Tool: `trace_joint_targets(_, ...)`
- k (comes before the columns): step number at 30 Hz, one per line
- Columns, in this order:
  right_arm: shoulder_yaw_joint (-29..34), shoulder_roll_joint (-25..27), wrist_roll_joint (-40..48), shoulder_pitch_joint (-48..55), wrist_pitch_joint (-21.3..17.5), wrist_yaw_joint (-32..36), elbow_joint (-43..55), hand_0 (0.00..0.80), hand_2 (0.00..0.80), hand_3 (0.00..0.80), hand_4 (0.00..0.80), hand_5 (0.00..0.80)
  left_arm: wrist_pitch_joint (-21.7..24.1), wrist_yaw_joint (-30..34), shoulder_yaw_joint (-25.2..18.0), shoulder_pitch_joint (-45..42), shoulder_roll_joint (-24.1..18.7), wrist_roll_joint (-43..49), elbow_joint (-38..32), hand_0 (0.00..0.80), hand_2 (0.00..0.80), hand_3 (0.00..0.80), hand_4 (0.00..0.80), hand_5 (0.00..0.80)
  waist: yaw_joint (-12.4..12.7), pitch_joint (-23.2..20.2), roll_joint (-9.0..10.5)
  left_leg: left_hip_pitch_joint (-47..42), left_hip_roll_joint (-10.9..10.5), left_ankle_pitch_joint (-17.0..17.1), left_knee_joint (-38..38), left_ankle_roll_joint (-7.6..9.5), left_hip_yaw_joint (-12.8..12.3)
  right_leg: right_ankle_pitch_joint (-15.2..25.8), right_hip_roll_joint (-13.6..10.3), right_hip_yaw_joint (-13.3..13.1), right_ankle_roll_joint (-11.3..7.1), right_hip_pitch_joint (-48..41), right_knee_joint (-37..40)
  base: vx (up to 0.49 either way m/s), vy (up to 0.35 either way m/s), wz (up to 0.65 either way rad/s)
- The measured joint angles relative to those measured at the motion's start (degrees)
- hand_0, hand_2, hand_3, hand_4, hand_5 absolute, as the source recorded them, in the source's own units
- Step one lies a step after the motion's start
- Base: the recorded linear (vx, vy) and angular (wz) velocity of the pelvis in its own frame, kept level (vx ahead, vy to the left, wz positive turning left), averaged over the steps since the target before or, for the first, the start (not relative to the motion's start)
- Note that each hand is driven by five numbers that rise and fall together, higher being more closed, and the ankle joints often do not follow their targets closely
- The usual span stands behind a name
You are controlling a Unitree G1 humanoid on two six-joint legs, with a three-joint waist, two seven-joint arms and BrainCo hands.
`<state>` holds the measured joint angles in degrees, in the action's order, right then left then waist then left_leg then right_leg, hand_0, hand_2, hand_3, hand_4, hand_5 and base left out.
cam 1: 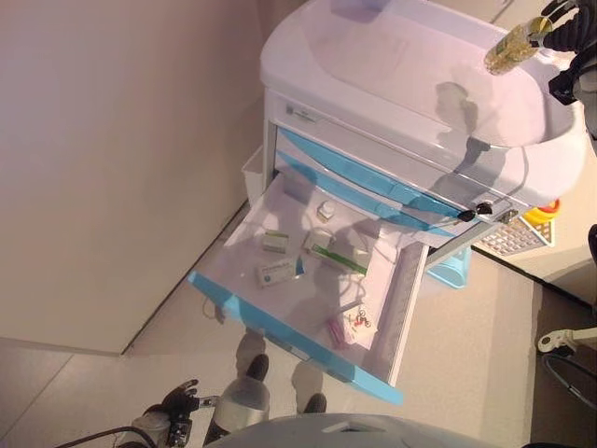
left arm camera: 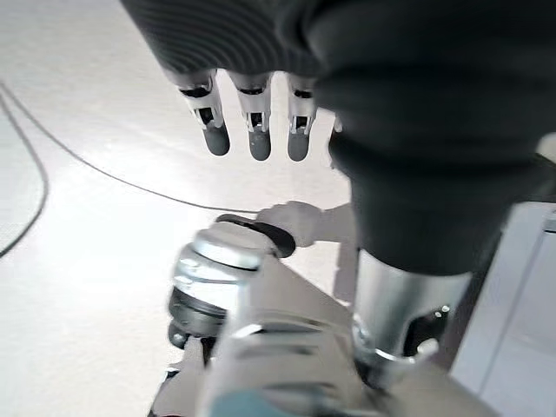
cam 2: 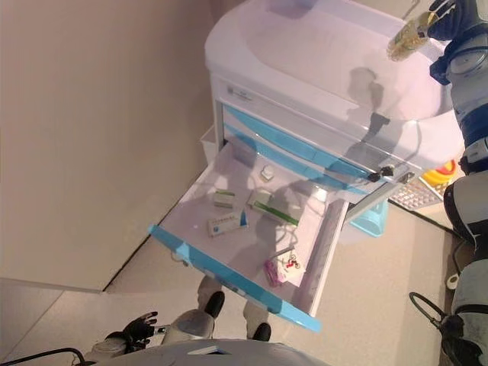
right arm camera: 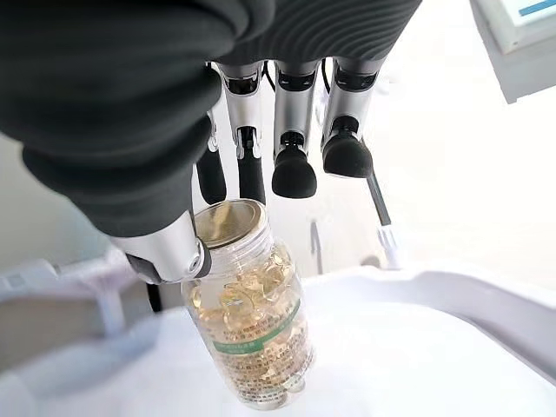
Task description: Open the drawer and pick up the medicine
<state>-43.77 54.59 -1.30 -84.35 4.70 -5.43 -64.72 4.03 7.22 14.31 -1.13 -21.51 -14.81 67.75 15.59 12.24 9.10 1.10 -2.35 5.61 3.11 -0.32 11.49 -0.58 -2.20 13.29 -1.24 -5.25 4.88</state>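
The cart's (cam 1: pixel 392 65) lower blue-fronted drawer (cam 1: pixel 280 327) stands pulled far out. Inside lie small medicine boxes (cam 1: pixel 276 273), a green-striped pack (cam 1: pixel 340 257), a small white bottle (cam 1: pixel 326 210) and a pink item (cam 1: pixel 338 331). My right hand (cam 1: pixel 560 23) is shut on a clear medicine bottle (cam 1: pixel 508 47) of yellow capsules with a gold cap. It holds the bottle tilted just above the cart's white top, the thumb (right arm camera: pixel 165 252) on the cap of the bottle (right arm camera: pixel 252 330). My left hand (cam 1: pixel 177 401) hangs low near the floor, open and empty; its fingers (left arm camera: pixel 252 130) are straight.
A beige wall (cam 1: pixel 112 168) runs close along the cart's left side. A white side bin (cam 1: pixel 252 173) hangs on the cart. A light blue bin (cam 1: pixel 448 271) and a white grid with a yellow and red item (cam 1: pixel 543 213) lie at the cart's right.
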Motion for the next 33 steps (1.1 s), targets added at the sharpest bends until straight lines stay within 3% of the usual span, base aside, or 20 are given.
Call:
trace_joint_targets(8,0.01,0.21,-0.08,-1.42,1.65,2.33,-0.74,0.800,0.800,0.800,0.800,0.800,1.18,-0.01,1.12,1.76,-1.44,-0.07,-1.29,0.000,0.000,0.000,0.000,0.000,0.41,3.95,1.33,1.84,-0.32,0.08,-0.78,-0.03,0.63,0.13,-0.06,-0.07,-0.06,1.02,0.00,-0.029,-0.037,0.06)
trace_joint_targets(21,0.01,1.18,-0.53,-3.52,1.72,8.53,-2.75,0.797,0.797,0.797,0.797,0.797,1.24,-0.02,1.29,2.93,-2.38,-1.01,-2.99,0.000,0.000,0.000,0.000,0.000,0.40,5.01,2.70,1.83,-0.56,0.06,-0.78,-0.03,0.49,0.13,-0.12,-0.26,-0.07,0.99,0.03,-0.002,-0.007,0.00)
trace_joint_targets(22,0.01,1.19,-0.56,-3.53,1.71,8.56,-2.76,0.502,0.502,0.502,0.502,0.502,1.24,-0.02,1.52,2.93,-2.38,-1.01,-2.99,0.000,0.000,0.000,0.000,0.000,0.40,5.01,2.70,1.83,-0.55,0.06,-0.78,-0.03,0.48,0.13,-0.12,-0.26,-0.07,0.98,0.03,0.000,0.000,0.00)
trace_joint_targets(23,0.01,1.20,-0.60,-3.53,1.71,8.61,-2.77,0.119,0.119,0.119,0.119,0.119,1.24,-0.02,1.63,2.93,-2.42,-1.01,-2.99,0.000,0.000,0.000,0.000,0.000,0.40,5.01,2.71,1.83,-0.55,0.06,-0.78,-0.03,0.48,0.13,-0.12,-0.26,-0.07,0.98,0.03,0.000,0.000,0.00)
trace_joint_targets(24,0.01,1.21,-0.62,-3.53,1.63,8.63,-2.78,0.000,0.000,0.000,0.000,0.000,1.24,-0.02,1.66,2.93,-2.43,-1.01,-3.00,0.000,0.000,0.000,0.000,0.000,0.41,5.01,2.70,1.82,-0.56,0.06,-0.78,-0.03,0.48,0.13,-0.11,-0.26,-0.07,0.97,0.03,0.000,0.000,0.00)
trace_joint_targets(29,-0.43,1.19,-0.61,-3.65,1.60,10.64,-3.20,0.000,0.000,0.000,0.000,0.000,1.26,-0.02,1.66,2.92,-2.50,-1.01,-2.97,0.000,0.000,0.000,0.000,0.000,0.43,5.01,2.70,1.76,-0.55,0.06,-0.78,-0.03,0.43,0.19,-0.13,-0.29,-0.14,0.93,0.03,0.000,0.000,0.00)
trace_joint_targets(33,-0.56,1.19,-0.61,-3.66,1.33,6.95,-3.78,0.000,0.000,0.000,0.000,0.000,1.32,-0.01,1.66,2.92,-2.50,-1.01,-2.95,0.000,0.000,0.000,0.000,0.000,0.38,5.01,2.70,1.69,-0.54,0.07,-0.78,-0.02,0.31,0.20,-0.21,-0.37,-0.15,0.91,0.03,0.000,0.000,0.00)
